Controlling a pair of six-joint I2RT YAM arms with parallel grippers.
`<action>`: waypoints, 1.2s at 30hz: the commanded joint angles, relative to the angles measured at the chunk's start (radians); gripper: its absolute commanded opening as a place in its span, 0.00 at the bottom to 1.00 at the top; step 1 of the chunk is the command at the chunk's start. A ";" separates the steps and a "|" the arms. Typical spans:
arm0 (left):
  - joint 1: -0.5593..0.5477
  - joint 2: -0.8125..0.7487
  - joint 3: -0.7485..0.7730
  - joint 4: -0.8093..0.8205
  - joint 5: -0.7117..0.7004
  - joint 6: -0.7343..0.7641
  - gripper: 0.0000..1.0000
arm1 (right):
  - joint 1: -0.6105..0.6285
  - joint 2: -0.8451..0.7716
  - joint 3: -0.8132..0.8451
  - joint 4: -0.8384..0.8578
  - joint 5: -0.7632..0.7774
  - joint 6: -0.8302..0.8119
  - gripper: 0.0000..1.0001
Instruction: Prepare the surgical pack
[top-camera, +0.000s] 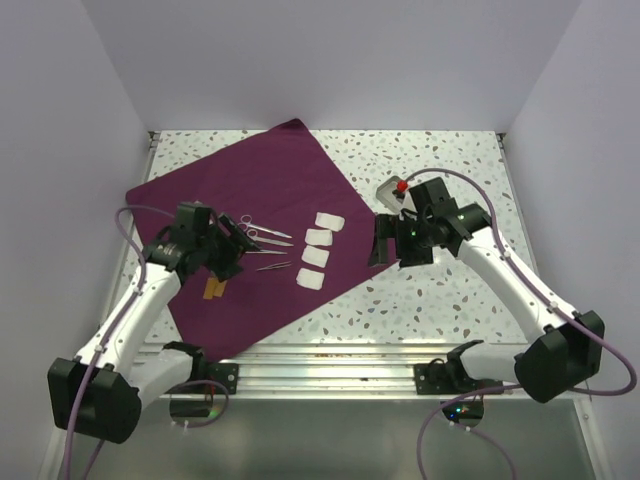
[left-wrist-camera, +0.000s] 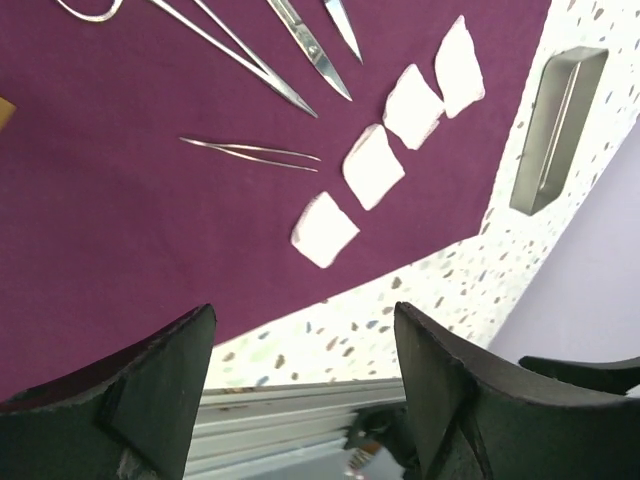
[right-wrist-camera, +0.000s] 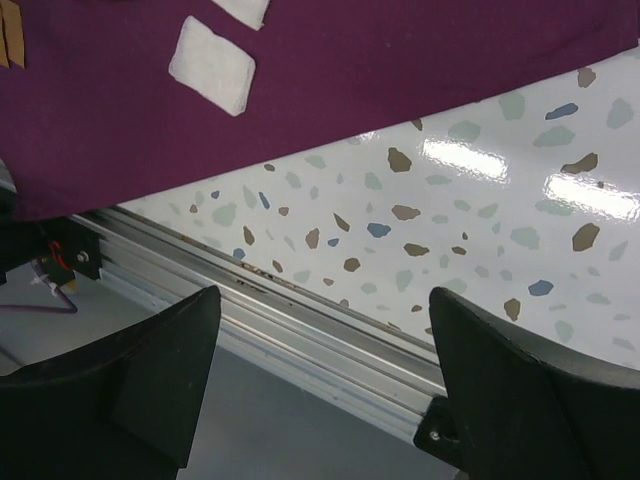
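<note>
The surgical pack (top-camera: 250, 195) is a large purple-maroon cloth spread flat over the left half of the table, seen also in the left wrist view (left-wrist-camera: 120, 220) and the right wrist view (right-wrist-camera: 400, 50). On it lie several white gauze pads (top-camera: 318, 251) (left-wrist-camera: 372, 165), scissors and forceps (top-camera: 262, 235) (left-wrist-camera: 310, 50), and tweezers (top-camera: 272, 267) (left-wrist-camera: 250, 152). My left gripper (top-camera: 235, 245) (left-wrist-camera: 302, 315) hovers over the cloth's left part, open and empty. Just off the cloth's right edge, my right gripper (top-camera: 385, 245) (right-wrist-camera: 323, 298) hangs open over the bare tabletop, holding nothing.
A small grey metal tray (top-camera: 388, 191) (left-wrist-camera: 545, 140) sits behind my right gripper, with a red-tipped item (top-camera: 400, 186) by it. Two brown strips (top-camera: 213, 289) lie on the cloth's near left. An aluminium rail (top-camera: 320, 365) runs along the table's near edge. White walls enclose the table.
</note>
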 joint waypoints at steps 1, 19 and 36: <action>-0.031 0.066 0.095 -0.096 -0.002 -0.134 0.76 | 0.005 0.031 0.092 -0.130 0.001 -0.062 0.89; -0.181 0.313 0.162 -0.127 -0.098 -0.203 0.76 | 0.004 0.048 0.040 -0.087 0.024 -0.102 0.90; -0.201 0.529 0.248 -0.110 -0.126 -0.474 0.62 | 0.005 0.009 -0.028 -0.094 0.042 -0.126 0.91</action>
